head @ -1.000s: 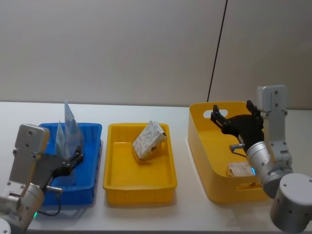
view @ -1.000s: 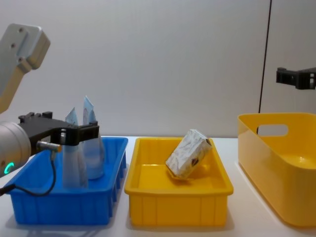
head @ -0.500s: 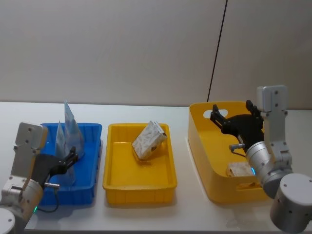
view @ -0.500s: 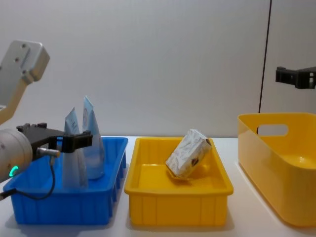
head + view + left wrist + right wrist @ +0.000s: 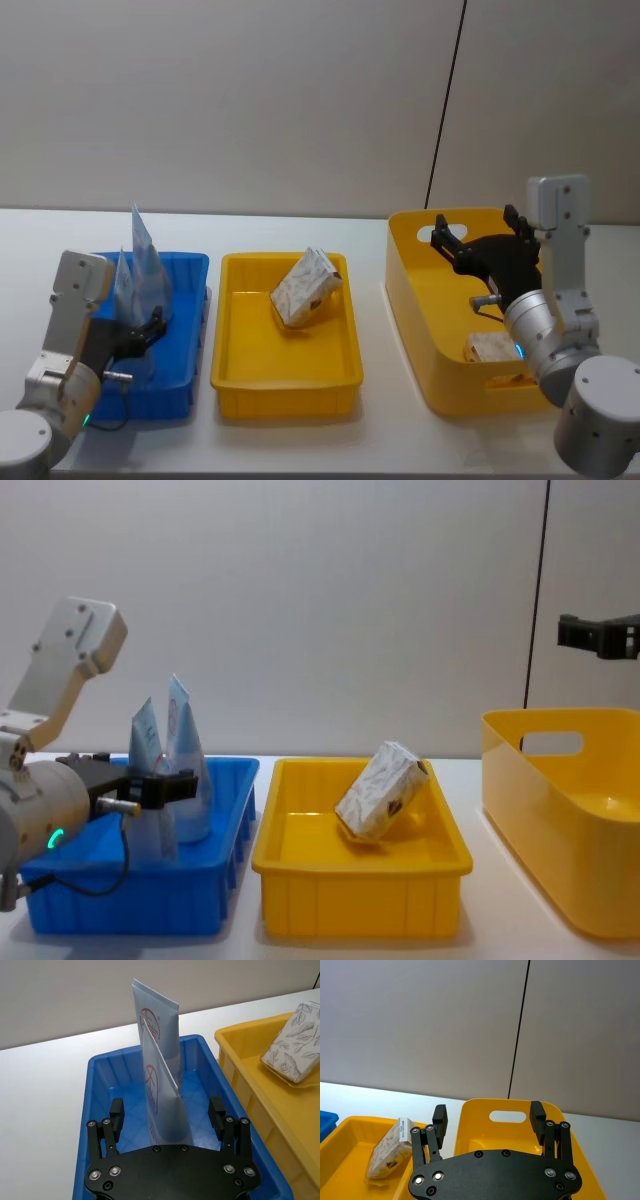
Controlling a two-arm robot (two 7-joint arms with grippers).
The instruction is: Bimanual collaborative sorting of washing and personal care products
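Two pale-blue pouches (image 5: 138,258) stand upright in the blue tray (image 5: 185,345) at the left. My left gripper (image 5: 152,322) is open just on the near side of them, its fingers (image 5: 116,1110) either side of the front pouch (image 5: 167,1127) without touching it. The taller pouch (image 5: 156,1025) stands behind. A marbled wrapped block (image 5: 306,285) leans in the yellow tray (image 5: 250,375). Another wrapped block (image 5: 489,348) lies in the yellow tub (image 5: 420,340). My right gripper (image 5: 476,230) hangs open above the tub, holding nothing.
The three containers stand in a row on the white table (image 5: 300,440), close to each other. A grey wall with a dark vertical line (image 5: 445,110) is behind. In the chest view the right gripper (image 5: 592,637) shows high above the tub (image 5: 560,810).
My left arm has moved forward and lower, its open gripper moving toward the pouches. The pouches stay standing. The right arm has not moved.
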